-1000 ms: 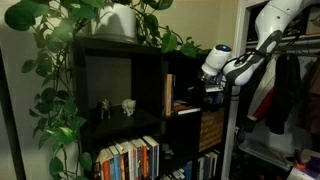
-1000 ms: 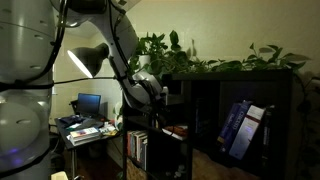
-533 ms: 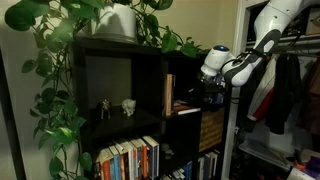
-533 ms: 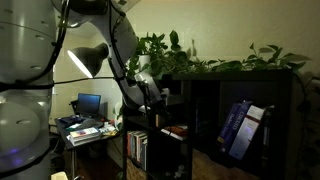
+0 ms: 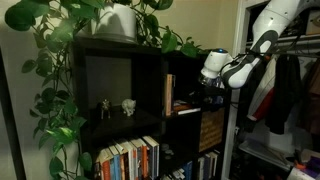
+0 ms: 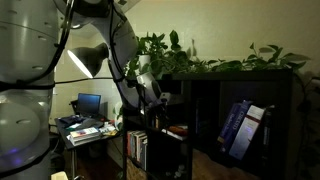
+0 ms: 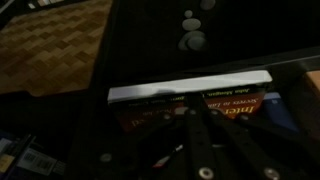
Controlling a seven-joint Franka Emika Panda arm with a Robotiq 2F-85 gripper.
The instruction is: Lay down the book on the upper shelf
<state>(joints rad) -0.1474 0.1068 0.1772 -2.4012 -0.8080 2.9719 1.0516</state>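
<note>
The book with an orange-red cover and pale page edges lies flat on the dark floor of the upper shelf. It shows as a low reddish shape in an exterior view. My gripper hangs just above the book's near edge. Its dark fingers are drawn together into one bar, and nothing shows between them. In both exterior views the gripper sits at the mouth of the black compartment.
A slim brown-and-white-spined book stands at the compartment's left wall. Animal figurines occupy the neighbouring compartment, with a row of colourful books below. A woven basket sits under the shelf. Potted plant on top; hanging clothes.
My gripper has moved down toward the book and closed its fingers. The book has stayed lying flat.
</note>
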